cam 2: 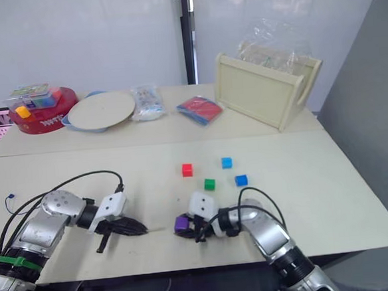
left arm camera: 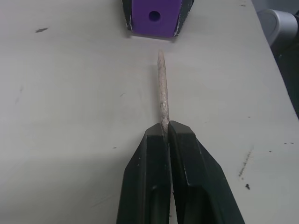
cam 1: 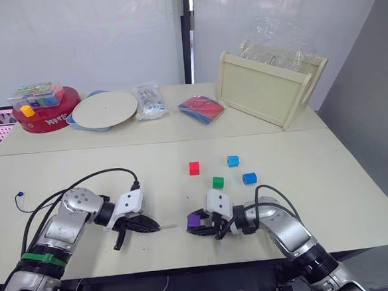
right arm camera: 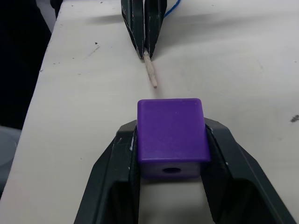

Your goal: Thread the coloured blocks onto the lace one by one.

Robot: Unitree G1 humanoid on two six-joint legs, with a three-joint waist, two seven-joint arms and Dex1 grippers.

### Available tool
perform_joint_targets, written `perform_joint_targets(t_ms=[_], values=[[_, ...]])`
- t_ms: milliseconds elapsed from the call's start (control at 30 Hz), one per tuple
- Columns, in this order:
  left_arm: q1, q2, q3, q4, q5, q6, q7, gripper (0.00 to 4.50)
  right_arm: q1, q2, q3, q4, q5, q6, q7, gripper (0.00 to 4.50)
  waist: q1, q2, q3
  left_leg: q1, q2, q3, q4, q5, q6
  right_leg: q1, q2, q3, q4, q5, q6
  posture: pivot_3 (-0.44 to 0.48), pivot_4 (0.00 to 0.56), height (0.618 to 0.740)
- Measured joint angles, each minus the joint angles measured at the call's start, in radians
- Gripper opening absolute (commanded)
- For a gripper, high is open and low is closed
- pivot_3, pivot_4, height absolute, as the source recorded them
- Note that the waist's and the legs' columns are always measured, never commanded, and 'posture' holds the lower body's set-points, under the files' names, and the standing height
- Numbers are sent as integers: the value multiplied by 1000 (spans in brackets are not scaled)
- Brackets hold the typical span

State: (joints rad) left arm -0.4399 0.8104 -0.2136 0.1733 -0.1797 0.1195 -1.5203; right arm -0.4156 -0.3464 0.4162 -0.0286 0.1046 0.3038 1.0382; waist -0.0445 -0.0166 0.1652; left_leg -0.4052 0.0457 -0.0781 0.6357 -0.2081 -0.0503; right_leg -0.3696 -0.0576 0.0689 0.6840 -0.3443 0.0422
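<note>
My left gripper (cam 1: 156,227) is shut on the pale stiff tip (left arm camera: 162,88) of the lace, which points at the hole in a purple block (left arm camera: 155,17). That purple block (cam 1: 194,220) sits between the fingers of my right gripper (cam 1: 191,225), shut on it just above the table's front edge. A small gap separates tip and block. The lace's dark-blue cord trails left to its knotted end (cam 1: 19,196). Loose on the table behind lie a red block (cam 1: 194,168), a green block (cam 1: 218,182) and two blue blocks (cam 1: 233,161) (cam 1: 249,178).
On the far table stand a tilted wooden tray (cam 1: 263,91), a red tin (cam 1: 45,114) with a box of pieces on it, a white plate (cam 1: 105,108), a plastic bag (cam 1: 149,100) and a red-blue packet (cam 1: 201,108).
</note>
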Motion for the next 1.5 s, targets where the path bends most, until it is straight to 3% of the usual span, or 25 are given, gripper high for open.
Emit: perform_joint_targets(t_ms=[800,1200,1500], values=[[7,-18,0,-122,-51,126,17,30,-5,2,4,19,-4,-14,25,1182,1,0,0,0,0,0,0,0,0,0,0,0,0,0,0,0,150,740],[6,20,-31,-117,-1,150,21,30,-6,0,5,19,-4,-14,25,1182,1,0,0,0,0,0,0,0,0,0,0,0,0,0,0,0,150,740],[-79,31,-68,-197,18,278,9,30,-11,1,8,19,-6,-14,22,1182,1,-1,0,0,0,0,0,0,0,0,0,0,0,0,0,0,150,740]])
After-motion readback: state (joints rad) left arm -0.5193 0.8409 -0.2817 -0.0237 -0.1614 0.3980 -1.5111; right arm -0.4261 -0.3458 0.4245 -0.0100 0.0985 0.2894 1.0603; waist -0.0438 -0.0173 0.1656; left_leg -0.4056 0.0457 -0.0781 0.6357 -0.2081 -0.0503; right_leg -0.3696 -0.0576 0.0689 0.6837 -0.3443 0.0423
